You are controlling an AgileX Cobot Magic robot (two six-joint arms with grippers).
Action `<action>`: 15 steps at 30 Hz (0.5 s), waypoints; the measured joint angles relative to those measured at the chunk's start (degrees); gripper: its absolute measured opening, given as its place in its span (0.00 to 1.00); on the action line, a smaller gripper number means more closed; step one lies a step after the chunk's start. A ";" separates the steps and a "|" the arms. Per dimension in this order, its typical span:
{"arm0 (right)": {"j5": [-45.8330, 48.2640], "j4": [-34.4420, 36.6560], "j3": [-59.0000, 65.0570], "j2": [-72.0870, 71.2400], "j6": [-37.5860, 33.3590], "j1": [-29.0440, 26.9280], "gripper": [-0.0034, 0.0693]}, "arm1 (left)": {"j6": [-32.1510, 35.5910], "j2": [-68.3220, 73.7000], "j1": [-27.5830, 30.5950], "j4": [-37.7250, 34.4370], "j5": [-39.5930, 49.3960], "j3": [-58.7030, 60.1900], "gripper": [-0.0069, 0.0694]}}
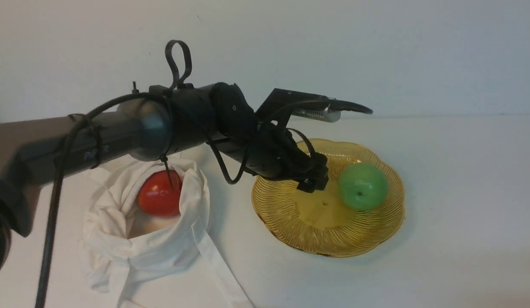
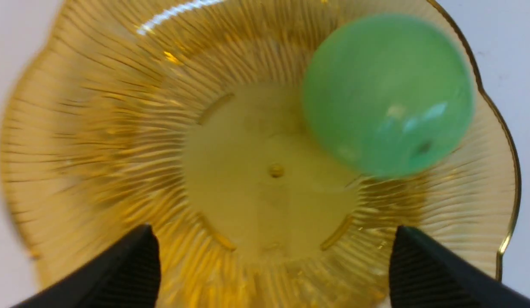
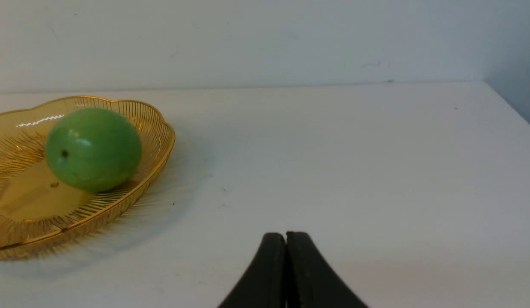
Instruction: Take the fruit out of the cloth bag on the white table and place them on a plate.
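On the white table [image 1: 462, 205], the cloth bag [image 1: 158, 252] at left could snag the left gripper [image 2: 273, 265], its fingers wide and empty, over the plate [image 1: 290, 231] right of it, if they dip carelessly for the red fruit [image 1: 156, 196] inside; the green fruit [image 1: 362, 187], on the plate's right side, could roll if brushed, while the right gripper's [image 3: 286, 235] fingers are together.

Plate [image 1: 325, 239] right of bag [image 1: 162, 252]
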 joint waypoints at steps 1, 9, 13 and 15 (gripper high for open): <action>0.00 0.00 0.00 0.00 0.00 0.00 0.03 | -0.38 -1.16 0.53 1.08 0.98 0.00 0.95; 0.00 0.00 0.00 0.00 0.00 0.00 0.03 | -5.91 -22.89 5.99 11.86 8.75 0.00 0.17; 0.00 0.00 0.00 0.00 0.00 0.00 0.03 | -8.36 -34.50 7.83 14.13 10.80 0.15 0.09; 0.00 0.00 0.00 0.00 0.00 0.00 0.03 | -9.99 -43.25 8.18 14.74 11.13 1.76 0.08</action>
